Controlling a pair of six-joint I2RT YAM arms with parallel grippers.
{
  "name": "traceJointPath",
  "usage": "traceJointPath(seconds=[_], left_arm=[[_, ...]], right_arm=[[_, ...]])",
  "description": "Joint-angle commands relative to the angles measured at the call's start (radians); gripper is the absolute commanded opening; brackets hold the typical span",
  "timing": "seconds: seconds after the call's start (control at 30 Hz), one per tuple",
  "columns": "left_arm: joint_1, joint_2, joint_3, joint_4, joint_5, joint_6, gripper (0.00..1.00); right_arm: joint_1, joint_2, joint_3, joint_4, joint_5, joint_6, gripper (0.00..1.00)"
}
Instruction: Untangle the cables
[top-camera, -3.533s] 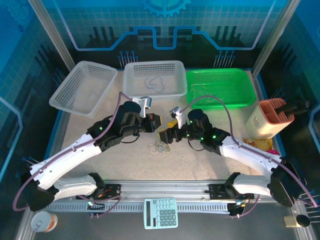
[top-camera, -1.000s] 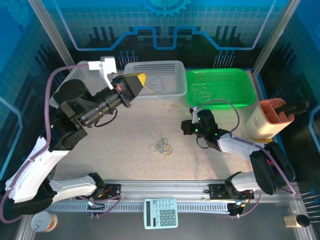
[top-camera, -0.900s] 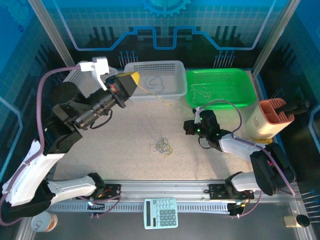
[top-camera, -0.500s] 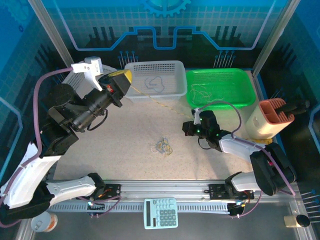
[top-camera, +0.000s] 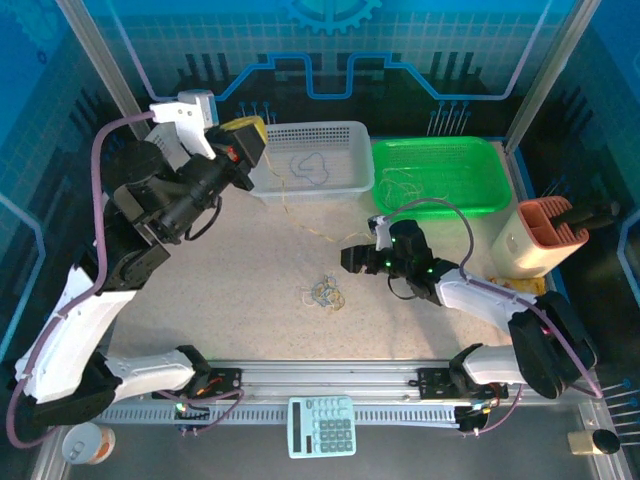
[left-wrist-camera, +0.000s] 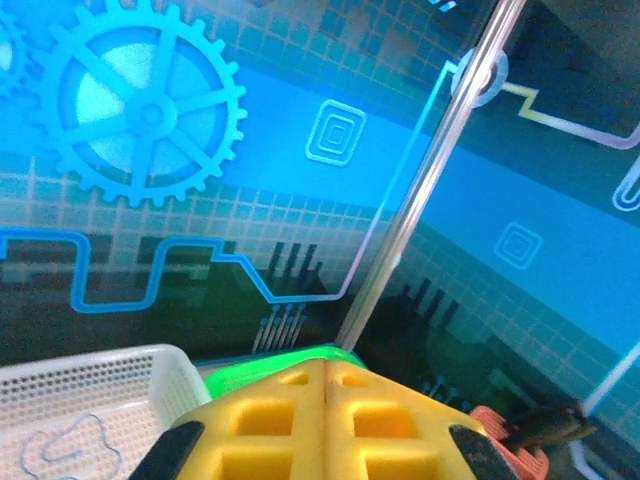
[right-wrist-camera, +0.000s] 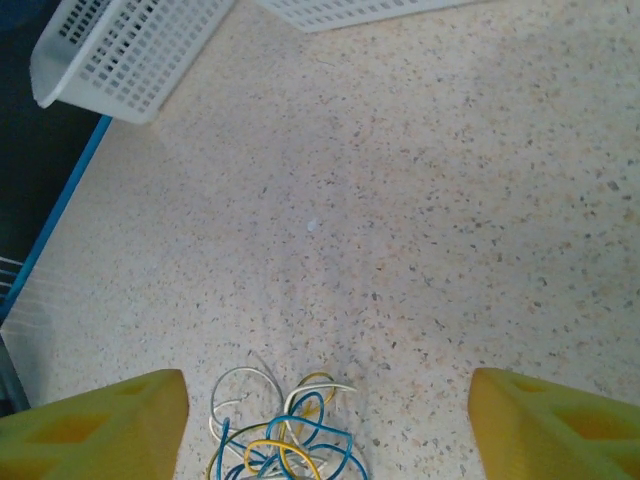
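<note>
The step in hand looks like drawing one strand free. The left gripper (top-camera: 247, 132) hangs high at 10 o'clock of the counter (top-camera: 250, 270), jaws pressed flat together. A yellow-tan cable (top-camera: 303, 221) runs from them, slanting down toward 4 o'clock and reaching the counter near the right gripper (top-camera: 348, 259). That gripper sits low, jaws spread wide with nothing between them. The tangle (top-camera: 325, 293) of blue, yellow and white cables lies on the counter at its 7 o'clock, near it. A blue cable (top-camera: 306, 165) lies in the white basket (top-camera: 350, 135) at 12 o'clock, and pale cables (top-camera: 400, 183) in the green basket (top-camera: 480, 160) at 1 o'clock. Next, I judge, the left arm must carry its strand over a basket and let go, while the right arm closes on the tangle.
</note>
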Motion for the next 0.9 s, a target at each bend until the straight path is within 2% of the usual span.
traceJointPath(seconds=[0.0, 0.17, 0.4, 0.87], left_arm=[[0.037, 0.013, 0.079, 0.007, -0.045, 0.080, 0.00], [0.118, 0.080, 0.191, -0.051, -0.071, 0.114, 0.00], [0.278, 0.161, 0.300, -0.101, -0.067, 0.114, 0.00], [0.630, 0.234, 0.321, -0.036, -0.081, 0.108, 0.00]], right_arm=[[0.013, -0.046, 0.025, -0.054, 0.010, -0.028, 0.79], [0.014, -0.076, 0.025, -0.109, 0.038, -0.052, 0.81], [0.014, -0.083, -0.001, -0.116, 0.062, -0.062, 0.83], [0.005, -0.123, 0.052, -0.203, 0.044, -0.106, 0.85]])
